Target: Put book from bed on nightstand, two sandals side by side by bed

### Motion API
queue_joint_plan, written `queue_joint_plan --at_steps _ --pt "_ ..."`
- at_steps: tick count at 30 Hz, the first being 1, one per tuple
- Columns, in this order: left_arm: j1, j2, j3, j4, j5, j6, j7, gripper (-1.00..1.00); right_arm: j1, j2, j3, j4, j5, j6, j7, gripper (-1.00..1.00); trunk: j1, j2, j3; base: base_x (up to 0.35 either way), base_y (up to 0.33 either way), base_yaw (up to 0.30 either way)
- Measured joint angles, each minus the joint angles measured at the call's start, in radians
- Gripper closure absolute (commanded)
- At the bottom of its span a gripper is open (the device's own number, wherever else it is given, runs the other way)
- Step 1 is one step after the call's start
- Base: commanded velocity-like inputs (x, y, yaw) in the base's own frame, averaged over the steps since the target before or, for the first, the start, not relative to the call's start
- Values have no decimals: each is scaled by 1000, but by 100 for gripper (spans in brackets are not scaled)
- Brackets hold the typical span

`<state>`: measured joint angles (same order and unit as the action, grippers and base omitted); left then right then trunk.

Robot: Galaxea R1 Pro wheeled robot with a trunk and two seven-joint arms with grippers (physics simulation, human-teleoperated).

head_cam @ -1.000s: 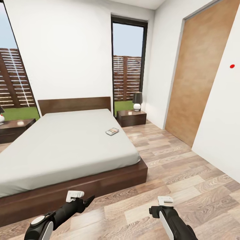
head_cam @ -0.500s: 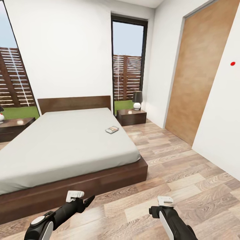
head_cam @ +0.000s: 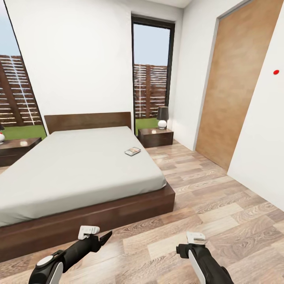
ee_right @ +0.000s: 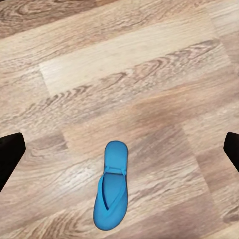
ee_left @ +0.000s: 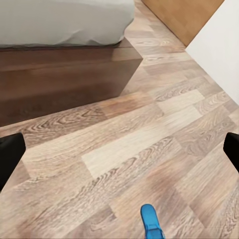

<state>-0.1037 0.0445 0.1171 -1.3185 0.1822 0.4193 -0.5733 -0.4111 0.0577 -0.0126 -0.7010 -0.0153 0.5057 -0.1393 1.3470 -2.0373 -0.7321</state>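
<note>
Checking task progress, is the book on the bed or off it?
On it: the book lies flat on the bed, near its right edge.

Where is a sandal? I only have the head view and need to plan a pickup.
Observer: One blue sandal lies flat on the wood floor in the right wrist view, between the fingertips' line of sight.
Operator: Is the right gripper holding anything?
Observer: No, the right gripper is open and empty, above the floor.
Operator: And the left wrist?
Observer: It shows a blue sandal tip at the frame's edge, with the bed corner beyond; the left gripper is open too.
</note>
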Motion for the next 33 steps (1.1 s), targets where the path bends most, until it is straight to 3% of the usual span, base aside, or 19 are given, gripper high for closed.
queue_joint_plan --at_steps 33 --pt "0 -1 0 3 0 0 1 -100 0 0 0 0 0 0 0 -100 127 -231 -103 0 0 0"
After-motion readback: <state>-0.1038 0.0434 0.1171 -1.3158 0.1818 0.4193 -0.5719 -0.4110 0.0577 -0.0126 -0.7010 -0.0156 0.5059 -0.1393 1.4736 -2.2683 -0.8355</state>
